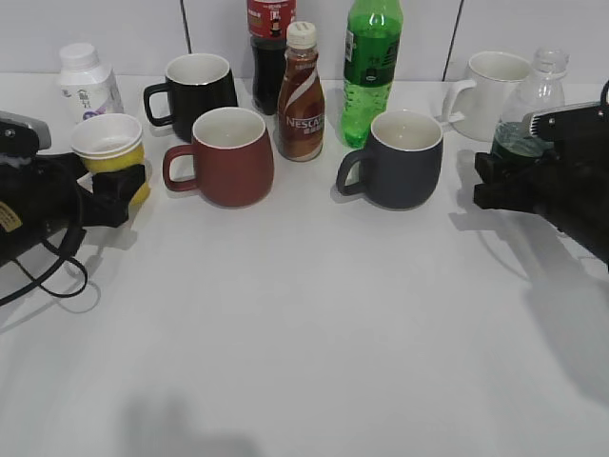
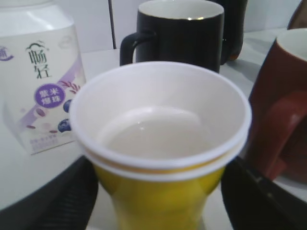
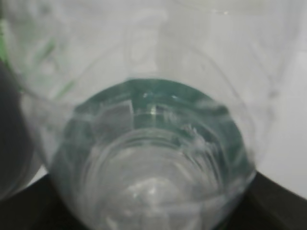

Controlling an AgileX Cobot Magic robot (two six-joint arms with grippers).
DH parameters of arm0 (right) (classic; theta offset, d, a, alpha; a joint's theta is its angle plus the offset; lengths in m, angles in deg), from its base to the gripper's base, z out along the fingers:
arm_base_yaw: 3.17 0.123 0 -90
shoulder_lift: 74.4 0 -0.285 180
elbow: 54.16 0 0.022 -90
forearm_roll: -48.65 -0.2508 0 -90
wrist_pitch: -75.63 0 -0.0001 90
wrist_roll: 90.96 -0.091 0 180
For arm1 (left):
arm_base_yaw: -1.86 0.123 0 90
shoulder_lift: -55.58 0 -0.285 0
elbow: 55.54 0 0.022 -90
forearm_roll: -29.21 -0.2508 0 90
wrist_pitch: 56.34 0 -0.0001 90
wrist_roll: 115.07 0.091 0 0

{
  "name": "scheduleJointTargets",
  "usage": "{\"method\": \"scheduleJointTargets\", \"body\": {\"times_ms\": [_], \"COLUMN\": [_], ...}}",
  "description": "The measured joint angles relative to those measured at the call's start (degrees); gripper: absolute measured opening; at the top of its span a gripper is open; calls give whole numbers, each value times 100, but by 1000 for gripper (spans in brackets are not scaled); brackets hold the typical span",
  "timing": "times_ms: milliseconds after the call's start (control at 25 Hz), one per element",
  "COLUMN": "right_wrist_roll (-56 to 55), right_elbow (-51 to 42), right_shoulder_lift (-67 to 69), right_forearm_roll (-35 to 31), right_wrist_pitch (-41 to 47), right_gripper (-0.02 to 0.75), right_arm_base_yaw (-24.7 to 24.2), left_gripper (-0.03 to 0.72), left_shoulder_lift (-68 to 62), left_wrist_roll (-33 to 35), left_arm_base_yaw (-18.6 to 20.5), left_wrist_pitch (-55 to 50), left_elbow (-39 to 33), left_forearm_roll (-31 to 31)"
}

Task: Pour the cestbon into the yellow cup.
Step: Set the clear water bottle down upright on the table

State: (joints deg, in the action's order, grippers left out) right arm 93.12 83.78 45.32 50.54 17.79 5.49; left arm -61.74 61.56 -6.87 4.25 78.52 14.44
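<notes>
The yellow cup (image 1: pixel 110 145) has a white rim and stands at the far left, with my left gripper (image 1: pixel 119 188) open around it. In the left wrist view the cup (image 2: pixel 158 143) sits between the two black fingers (image 2: pixel 158 211), its yellow wall not pinched and its inside white. The cestbon (image 1: pixel 539 93) is a clear capless bottle with a dark green label, upright at the far right. My right gripper (image 1: pixel 502 176) is shut on its lower part. In the right wrist view the bottle (image 3: pixel 153 153) fills the frame and only dark finger edges (image 3: pixel 153 223) show.
A white yogurt bottle (image 1: pixel 88 81), black mug (image 1: pixel 195 88) and red mug (image 1: pixel 226 157) stand near the cup. A Nescafe bottle (image 1: pixel 301 95), cola bottle (image 1: pixel 269 48), green soda bottle (image 1: pixel 371 67), dark grey mug (image 1: pixel 404 157) and white mug (image 1: pixel 493 90) line the back.
</notes>
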Motion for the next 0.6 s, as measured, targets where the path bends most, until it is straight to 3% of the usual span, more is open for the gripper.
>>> {"method": "scheduleJointTargets", "body": {"times_ms": [600], "right_wrist_roll": [95], "right_elbow": [18], "right_shoulder_lift": [154], "right_forearm_roll": [-1], "right_wrist_pitch": [-206], "right_gripper": [477], "right_arm_base_yaw": [0], "left_gripper": [633], "left_shoulder_lift": [0], "left_wrist_roll": [5], "left_arm_base_yaw": [0], "left_wrist_pitch": [-414], "left_elbow": [0], "left_forearm_roll": [0]}}
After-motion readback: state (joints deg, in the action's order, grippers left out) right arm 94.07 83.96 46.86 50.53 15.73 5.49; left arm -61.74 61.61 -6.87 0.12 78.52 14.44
